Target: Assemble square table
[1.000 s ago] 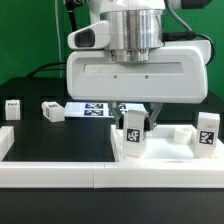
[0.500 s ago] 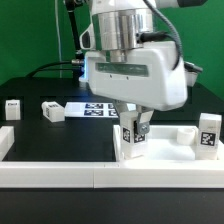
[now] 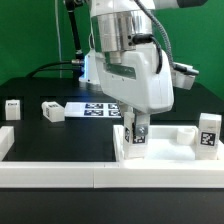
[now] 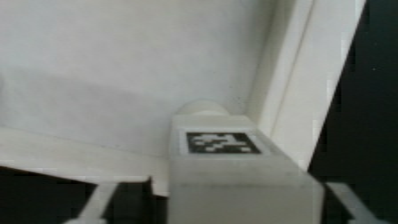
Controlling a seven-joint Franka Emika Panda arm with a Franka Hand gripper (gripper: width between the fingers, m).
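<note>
My gripper (image 3: 135,128) is shut on a short white table leg (image 3: 134,140) that has a black-and-white tag. It holds the leg upright on the near left corner of the white square table panel (image 3: 170,150), at the exterior view's right. In the wrist view the same leg (image 4: 228,150) stands between my fingers (image 4: 103,202), against the panel's flat underside (image 4: 107,80) and close to its raised rim (image 4: 313,80). A second leg (image 3: 207,133) stands on the panel's right corner. Two more legs lie on the black table at the left, one lying flat (image 3: 52,111) and one upright (image 3: 11,108).
The marker board (image 3: 103,109) lies flat on the table behind the panel. A long low white border rail (image 3: 55,172) runs along the front and up the left side. A green screen stands behind.
My hand has turned about its vertical axis over the leg, its broad face swinging away from the camera. The leg's tag sits at about the same height as before.
</note>
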